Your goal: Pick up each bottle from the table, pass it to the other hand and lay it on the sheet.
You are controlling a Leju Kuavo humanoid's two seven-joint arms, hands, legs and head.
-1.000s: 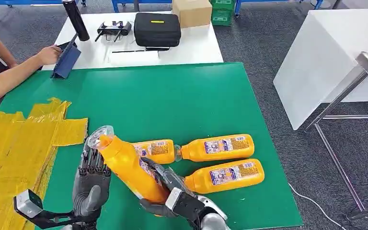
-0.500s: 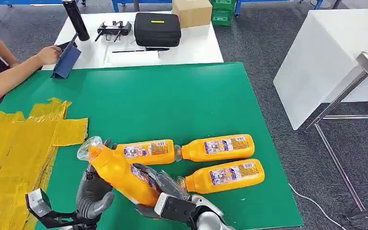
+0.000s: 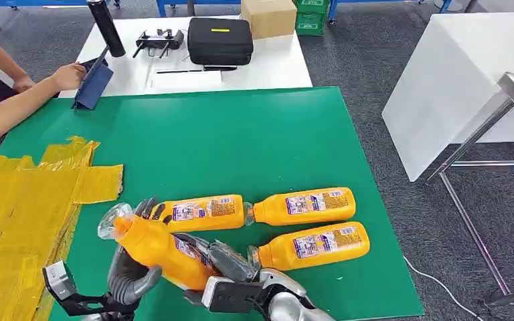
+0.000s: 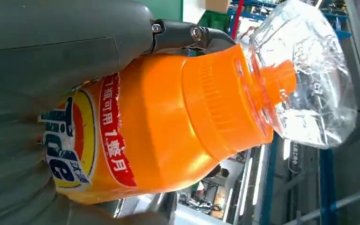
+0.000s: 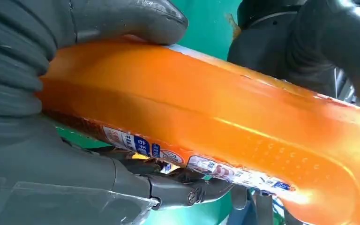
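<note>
Gripping bottle [image 3: 157, 247], both hands [image 3: 231, 274] around it

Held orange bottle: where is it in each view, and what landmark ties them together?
Head view: held orange bottle, low and left of centre, tilted, cap toward the yellow sheet.
Left wrist view: cap end, wrapped in clear plastic.
Right wrist view: its body runs across the frame.
Shared landmark: the green mat.

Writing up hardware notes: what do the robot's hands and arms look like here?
Both hands are dark grey. The left hand has black segmented fingers and a silver bracket at its wrist. The right hand has a grey ribbed cover, a thick thumb and a boxy black wrist on a silver arm.
</note>
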